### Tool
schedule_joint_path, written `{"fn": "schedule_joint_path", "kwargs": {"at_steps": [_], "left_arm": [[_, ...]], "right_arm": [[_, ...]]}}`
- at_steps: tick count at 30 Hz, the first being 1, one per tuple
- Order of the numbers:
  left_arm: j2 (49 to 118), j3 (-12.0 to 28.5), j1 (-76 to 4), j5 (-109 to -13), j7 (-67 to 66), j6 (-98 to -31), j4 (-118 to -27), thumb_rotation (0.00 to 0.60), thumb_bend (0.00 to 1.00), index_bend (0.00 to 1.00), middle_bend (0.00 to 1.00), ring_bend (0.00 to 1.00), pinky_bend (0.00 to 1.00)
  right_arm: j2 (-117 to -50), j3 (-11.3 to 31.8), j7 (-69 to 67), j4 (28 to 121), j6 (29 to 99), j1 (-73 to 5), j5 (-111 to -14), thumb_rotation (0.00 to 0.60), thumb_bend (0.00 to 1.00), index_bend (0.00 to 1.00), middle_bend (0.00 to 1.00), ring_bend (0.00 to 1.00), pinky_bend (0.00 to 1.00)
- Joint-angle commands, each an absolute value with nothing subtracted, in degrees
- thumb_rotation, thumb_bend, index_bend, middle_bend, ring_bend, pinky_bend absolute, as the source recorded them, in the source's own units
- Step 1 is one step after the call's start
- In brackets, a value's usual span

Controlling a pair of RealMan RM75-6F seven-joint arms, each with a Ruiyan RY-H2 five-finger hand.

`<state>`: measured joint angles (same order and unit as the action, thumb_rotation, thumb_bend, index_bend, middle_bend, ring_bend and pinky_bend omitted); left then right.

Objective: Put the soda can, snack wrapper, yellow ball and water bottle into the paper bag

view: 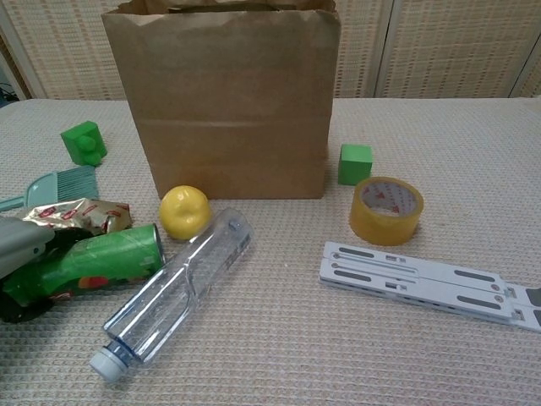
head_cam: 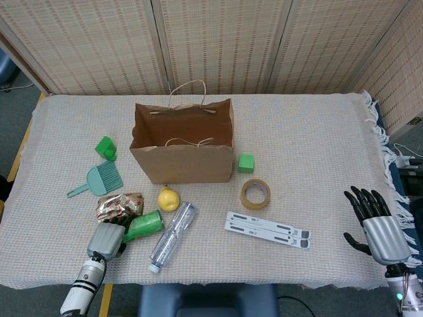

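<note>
Soda can [head_cam: 145, 226], green, lies on its side on the desk [head_cam: 310, 152] with the left hand [head_cam: 106, 239] closed around its base end; the fingers [view: 25, 279] wrap the can body, and the can's open end points away from the fingers, toward the yellow ball [head_cam: 168, 198]. In the chest view the can appears tilted, its far end raised slightly.

Snack wrapper [head_cam: 119, 205], crumpled and metallic, lies just beyond the fingers, touching the upper side of the can. Water bottle [head_cam: 172, 236], clear, lies on its side just to the right of the can's free end, cap toward the near desk edge. The yellow ball rests beyond the bottle's far end, near the front wall of the paper bag [head_cam: 183, 162]. The bag stands upright and open, well beyond the fingers.

Right hand [head_cam: 378, 228] hangs at the right desk edge, well apart from all objects, holding nothing, its fingers [head_cam: 365, 200] extended and spread.

Other items on the desk: a teal brush [head_cam: 99, 179] and a green block [head_cam: 106, 147] beyond the left fingers; a second green cube [head_cam: 246, 163], a tape roll [head_cam: 255, 194] and a white folding stand [head_cam: 267, 230] to the right of the bag and bottle.
</note>
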<state>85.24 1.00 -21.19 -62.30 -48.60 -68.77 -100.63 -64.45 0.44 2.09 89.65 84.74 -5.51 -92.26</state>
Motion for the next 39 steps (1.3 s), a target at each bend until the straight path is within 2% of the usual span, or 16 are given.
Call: {"fn": "schedule_joint_path", "kwargs": {"at_steps": [1, 4, 11, 16, 18, 24, 30, 34, 37, 39], "left_arm": [[84.8, 0.4, -20.7, -64.0, -47.4, -70.5, -100.9, 0.6, 0.55, 0.56, 0.62, 0.64, 0.74], [82.8, -0.2, -19.8, -66.5, -46.2, -72.8, -102.6, 0.6, 0.58, 0.61, 0.68, 0.68, 0.77], [73.3, -0.8, -16.8, -73.1, -41.8, -80.0, -109.9, 0.6, 0.58, 0.61, 0.68, 0.69, 0.77], [67.0, 2.3, -15.9, -74.7, -37.7, -83.9, -112.4, 0.6, 0.58, 0.61, 0.68, 0.69, 0.77], [64.9, 5.5, -16.2, -72.3, -35.9, -84.9, -113.0, 0.6, 0.58, 0.61, 0.68, 0.69, 0.77], [62.3, 13.7, -21.1, -66.0, -35.0, -82.5, -111.3, 0.6, 0.58, 0.61, 0.68, 0.69, 0.77], [64.2, 18.4, -28.9, -63.5, -40.9, -78.2, -107.8, 0.6, 0.59, 0.61, 0.68, 0.69, 0.77], [64.6, 19.3, -30.6, -63.0, -42.3, -77.3, -107.1, 0.6, 0.59, 0.61, 0.68, 0.69, 0.77], [65.9, 23.4, -37.8, -61.9, -47.7, -74.1, -104.6, 0.6, 0.59, 0.61, 0.68, 0.69, 0.77], [66.7, 24.1, -41.1, -61.5, -51.2, -72.9, -103.1, 0.6, 0.59, 0.61, 0.68, 0.69, 0.77]], "right_arm": [[-64.4, 0.4, 1.9, 89.6, 84.8, -5.5, -92.3, 0.6, 0.13, 0.0, 0.0, 0.0, 0.0], [-64.4, 0.4, 1.7, 89.6, 84.8, -5.5, -92.3, 0.6, 0.13, 0.0, 0.0, 0.0, 0.0], [-64.3, 0.4, 1.2, 89.6, 84.8, -5.5, -92.4, 0.6, 0.13, 0.0, 0.0, 0.0, 0.0], [-64.4, 0.4, 1.4, 89.7, 84.8, -5.5, -92.5, 0.6, 0.13, 0.0, 0.0, 0.0, 0.0], [-64.4, 0.4, 1.5, 89.7, 84.7, -5.6, -92.5, 0.6, 0.13, 0.0, 0.0, 0.0, 0.0], [-64.6, 0.5, 2.1, 90.1, 84.4, -5.9, -92.4, 0.6, 0.13, 0.0, 0.0, 0.0, 0.0], [-64.7, 0.3, 2.6, 90.3, 83.9, -6.1, -92.5, 0.6, 0.13, 0.0, 0.0, 0.0, 0.0], [-64.7, 0.3, 2.6, 90.4, 83.8, -6.1, -92.5, 0.6, 0.13, 0.0, 0.0, 0.0, 0.0], [-64.5, 0.4, 2.3, 90.6, 83.2, -6.2, -91.9, 0.6, 0.13, 0.0, 0.0, 0.0, 0.0], [-64.3, 0.4, 2.1, 90.9, 83.0, -6.3, -91.5, 0.6, 0.13, 0.0, 0.0, 0.0, 0.0]]}}
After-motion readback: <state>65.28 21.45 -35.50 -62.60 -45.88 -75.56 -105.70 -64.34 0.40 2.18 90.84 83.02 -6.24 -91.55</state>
